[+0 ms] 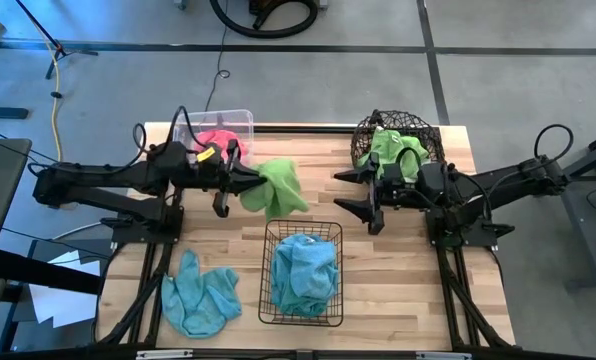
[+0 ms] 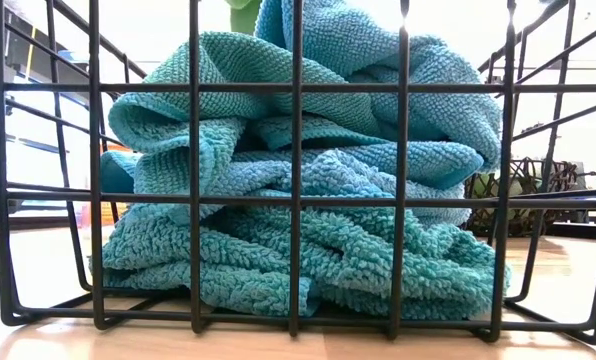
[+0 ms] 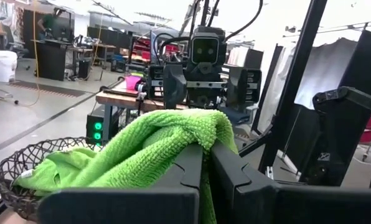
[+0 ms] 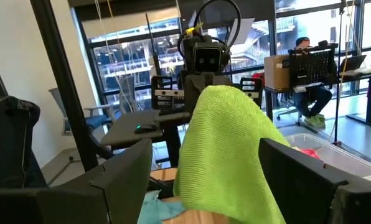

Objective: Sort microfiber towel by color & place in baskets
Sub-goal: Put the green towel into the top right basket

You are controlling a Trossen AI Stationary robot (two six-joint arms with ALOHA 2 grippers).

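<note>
Pale wooden slatted table (image 1: 398, 260) with bare boards between the arms, black rectangular wire-grid basket (image 1: 300, 272) holding light blue towels at the near edge, left gripper (image 1: 240, 184) clamped on a raised lime green fuzzy towel (image 1: 278, 187), right gripper (image 1: 363, 190) spread wide and empty beside the round dark wire basket (image 1: 396, 135), loose light blue towel (image 1: 200, 293) near the left corner.

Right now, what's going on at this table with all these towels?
The left gripper holds a lime green towel above the table's middle, facing the right gripper, which is open and empty. Another green towel sits in the round wire basket, a pink one in the clear tub, a blue one in the black grid basket. One blue towel remains loose.
</note>
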